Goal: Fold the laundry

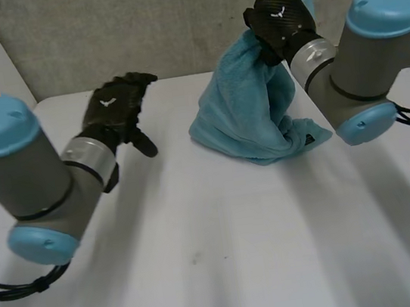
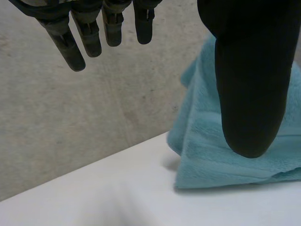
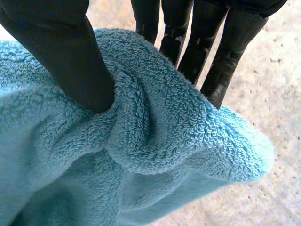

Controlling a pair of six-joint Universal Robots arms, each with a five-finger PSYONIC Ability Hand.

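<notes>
My head camera sits behind and between my arms and looks down on the white surface (image 1: 227,257), out toward the grey wall (image 1: 135,33). The camera on my left wrist looks along my left hand (image 1: 116,105) from low over the surface, facing that wall, with the towel (image 1: 248,109) just beside. The head view shares that towel from farther back. My right wrist camera looks along my right hand (image 1: 278,21), very close to the towel's pile.
</notes>
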